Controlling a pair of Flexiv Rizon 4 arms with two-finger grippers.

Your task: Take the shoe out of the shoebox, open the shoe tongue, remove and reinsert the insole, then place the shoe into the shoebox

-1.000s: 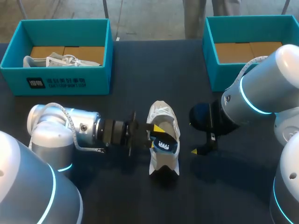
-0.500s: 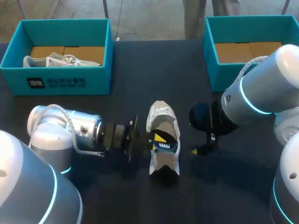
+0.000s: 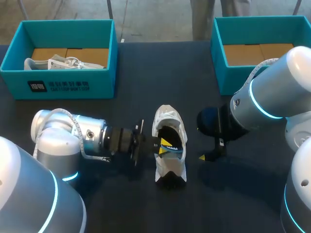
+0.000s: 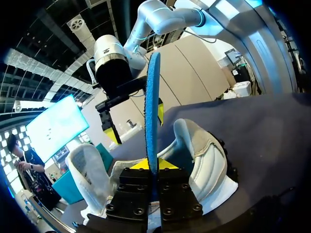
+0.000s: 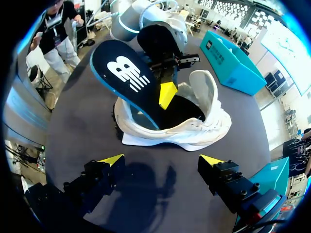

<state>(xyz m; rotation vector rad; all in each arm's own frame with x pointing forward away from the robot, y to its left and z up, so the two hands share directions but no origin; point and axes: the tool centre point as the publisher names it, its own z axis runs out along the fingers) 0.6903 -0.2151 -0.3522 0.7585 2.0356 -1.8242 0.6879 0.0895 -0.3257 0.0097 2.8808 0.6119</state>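
Mid-table (image 3: 121,204): white shoe (image 3: 169,167) lies on its sole between the arms. Left fingers (image 5: 167,94) pinched tight on the dark, blue-edged insole (image 5: 127,77), one on each face. Insole tilted, its lower end down in the shoe's opening, its upper end standing clear. Right fingers (image 5: 111,160) spread wide, holding nothing, just beside the shoe. Far edge: left shoebox (image 3: 58,85) holds a second white shoe (image 3: 63,62); right shoebox (image 3: 218,58) well apart.
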